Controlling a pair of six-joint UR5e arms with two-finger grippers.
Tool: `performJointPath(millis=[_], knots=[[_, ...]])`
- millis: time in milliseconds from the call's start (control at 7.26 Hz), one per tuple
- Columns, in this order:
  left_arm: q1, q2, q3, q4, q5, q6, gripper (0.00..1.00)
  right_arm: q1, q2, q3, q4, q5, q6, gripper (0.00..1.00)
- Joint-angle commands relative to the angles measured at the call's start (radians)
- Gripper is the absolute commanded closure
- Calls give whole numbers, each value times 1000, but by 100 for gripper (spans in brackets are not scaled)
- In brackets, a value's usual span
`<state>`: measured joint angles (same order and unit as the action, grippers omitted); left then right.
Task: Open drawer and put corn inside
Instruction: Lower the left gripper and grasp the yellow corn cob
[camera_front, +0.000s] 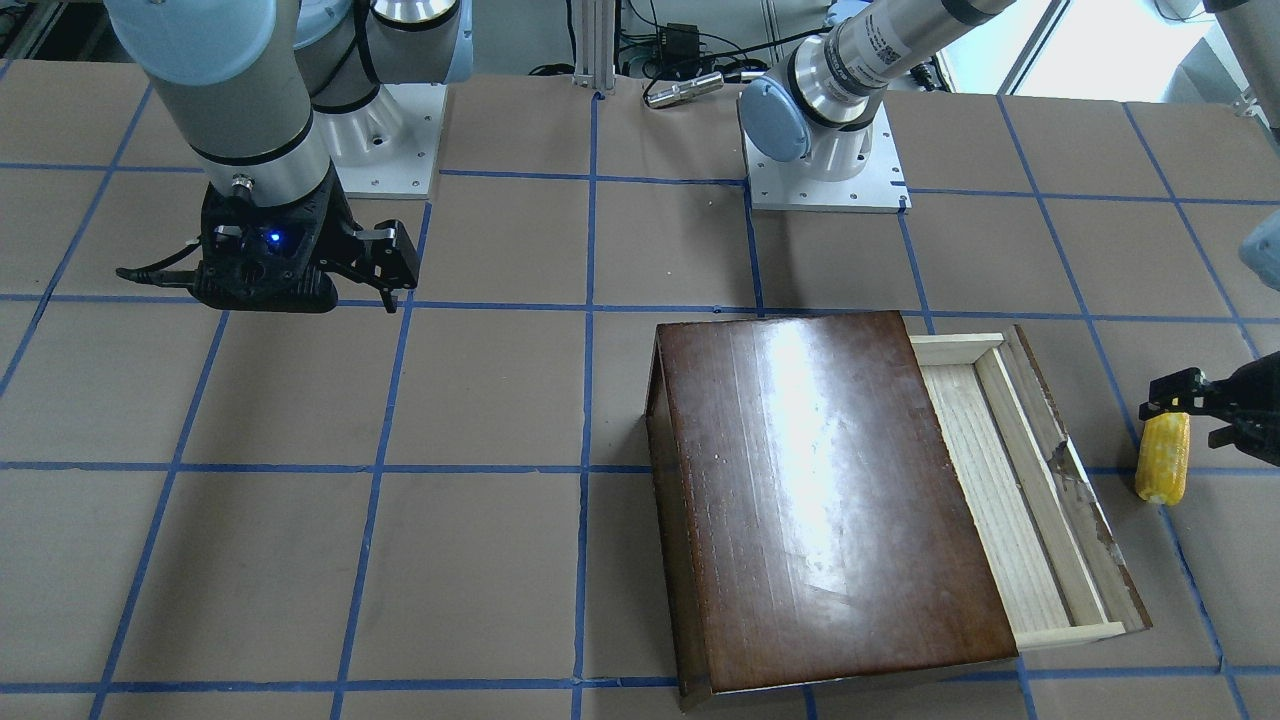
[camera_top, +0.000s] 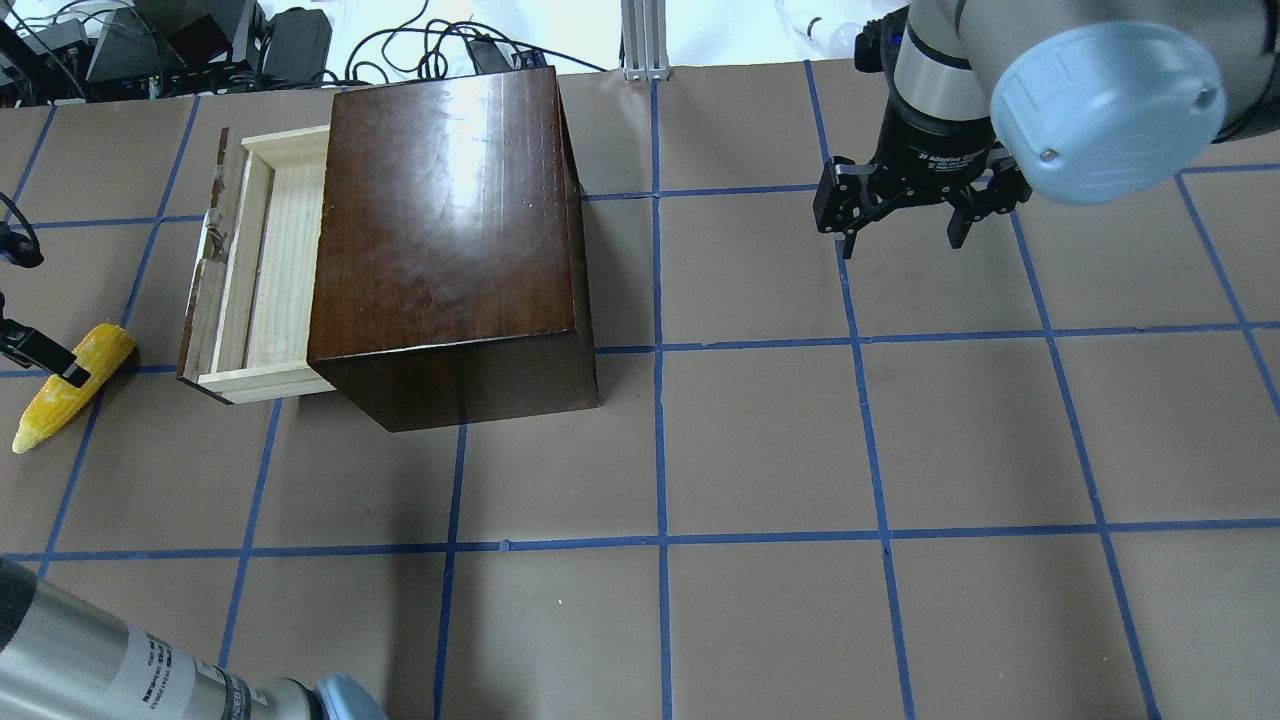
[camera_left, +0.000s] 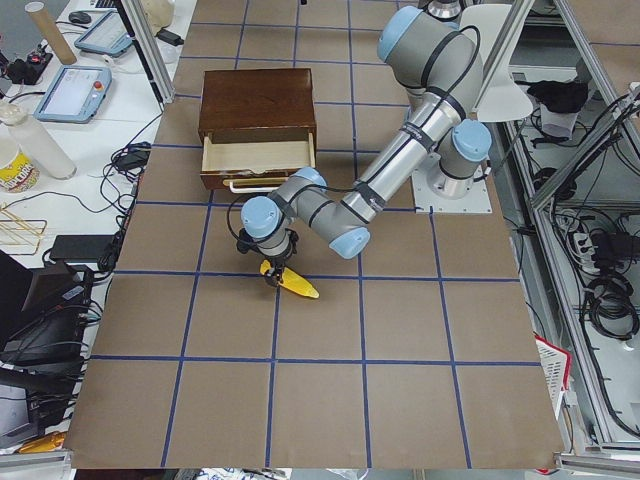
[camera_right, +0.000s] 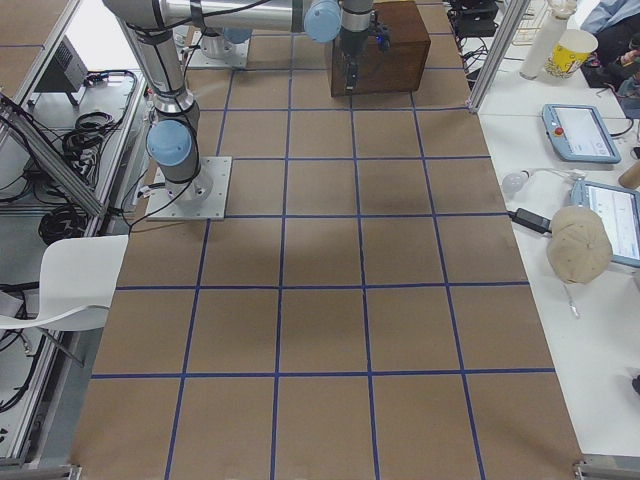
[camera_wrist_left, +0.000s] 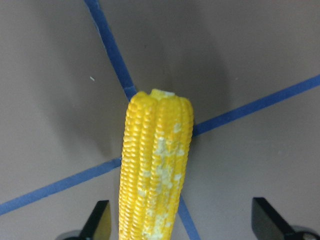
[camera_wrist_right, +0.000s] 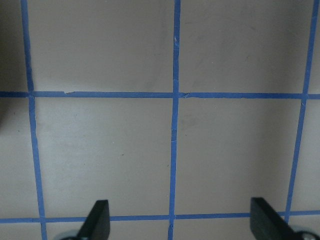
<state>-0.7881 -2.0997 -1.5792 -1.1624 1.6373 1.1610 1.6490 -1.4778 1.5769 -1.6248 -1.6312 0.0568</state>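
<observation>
The yellow corn (camera_top: 70, 385) lies on the table left of the drawer, and also shows in the front view (camera_front: 1163, 460) and the left wrist view (camera_wrist_left: 155, 175). My left gripper (camera_wrist_left: 182, 225) is open, its fingers above the cob's middle; the cob sits close to one finger (camera_wrist_left: 99, 220). The drawer (camera_top: 262, 270) is pulled out of the dark-brown box (camera_top: 450, 220) and its pale tray is bare. My right gripper (camera_top: 900, 235) is open and empty above bare table, far from the box.
The table is brown paper with a blue tape grid (camera_top: 660, 540). Both arm bases (camera_front: 825, 180) stand at the robot's edge. Cables and devices (camera_top: 200, 40) lie beyond the far edge behind the box.
</observation>
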Motion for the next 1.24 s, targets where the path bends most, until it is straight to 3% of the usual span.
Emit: performJointPath(millis=[0, 275, 413, 551, 688, 1101], knots=[[4, -22, -24, 33, 21, 9, 0, 0, 1, 0, 0, 1, 0, 0], [4, -58, -21, 85, 42, 9, 0, 0, 1, 0, 0, 1, 0, 0], [4, -69, -13, 87, 44, 8, 23, 0, 1, 0, 0, 1, 0, 0], [-2, -71, -13, 86, 59, 8, 74, 0, 1, 0, 0, 1, 0, 0], [-3, -71, -12, 89, 94, 6, 100, 0, 1, 0, 0, 1, 0, 0], [-34, -53, 56, 84, 90, -1, 100, 0, 1, 0, 0, 1, 0, 0]])
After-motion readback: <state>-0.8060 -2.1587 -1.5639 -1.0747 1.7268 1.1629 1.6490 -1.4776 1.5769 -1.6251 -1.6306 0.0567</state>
